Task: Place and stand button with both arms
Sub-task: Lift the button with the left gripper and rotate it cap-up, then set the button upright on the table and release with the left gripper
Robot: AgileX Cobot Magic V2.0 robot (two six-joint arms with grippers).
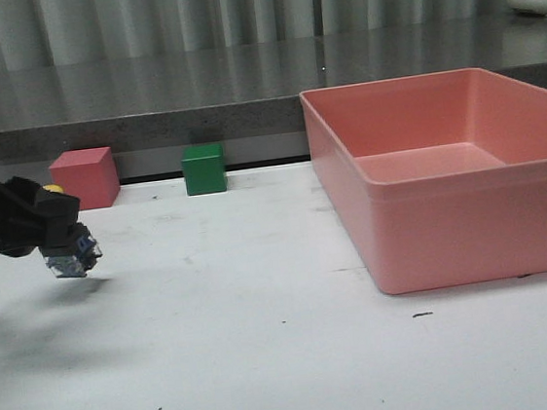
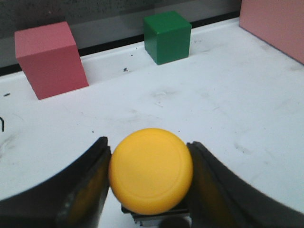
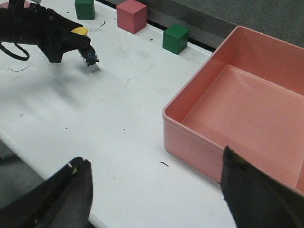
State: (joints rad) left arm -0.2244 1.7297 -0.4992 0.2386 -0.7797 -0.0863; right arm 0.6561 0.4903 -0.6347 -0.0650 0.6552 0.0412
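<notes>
The button (image 2: pixel 151 171) fills the left wrist view, its round yellow cap facing the camera and its dark body behind. My left gripper (image 2: pixel 149 178) is shut on it, one finger pressed to each side of the cap. In the front view the left gripper (image 1: pixel 62 242) hangs above the table at the far left, the button's (image 1: pixel 71 256) blue-and-black terminal end pointing down and to the right. The right wrist view shows the held button (image 3: pixel 85 47) from afar. My right gripper (image 3: pixel 154 183) is open and empty, high over the table's near edge.
A large pink bin (image 1: pixel 447 182) takes up the right side of the table. A pink cube (image 1: pixel 85 178) and a green cube (image 1: pixel 203 168) sit along the back edge. A second green cube (image 3: pixel 84 8) shows in the right wrist view.
</notes>
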